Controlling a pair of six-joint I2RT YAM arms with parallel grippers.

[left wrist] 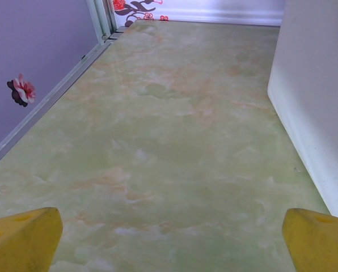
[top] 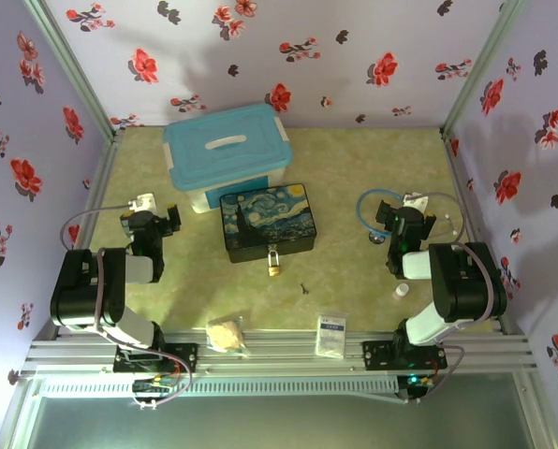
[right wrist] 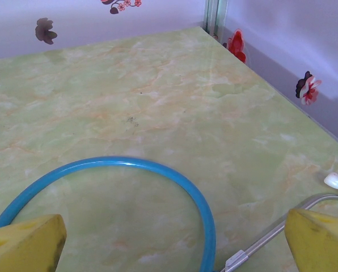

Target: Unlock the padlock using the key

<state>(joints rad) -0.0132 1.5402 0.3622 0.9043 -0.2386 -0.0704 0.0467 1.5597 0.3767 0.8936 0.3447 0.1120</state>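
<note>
Against the printed box's (top: 267, 220) near edge sat the padlock (top: 273, 261), the key (top: 303, 289) near it on bare tabletop (top: 373, 299); left gripper (top: 151, 221) and right gripper (top: 405, 223) gaped empty, well apart.

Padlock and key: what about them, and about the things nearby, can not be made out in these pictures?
Padlock, top view: too small to tell if its shackle is closed, or hooked to the painted box; keyhole not visible.
Key, top view: a tiny dark speck; which way its teeth point is unclear.
Blue tube, right wrist view: cut off by the lower edge; its ends are not shown there.
</note>
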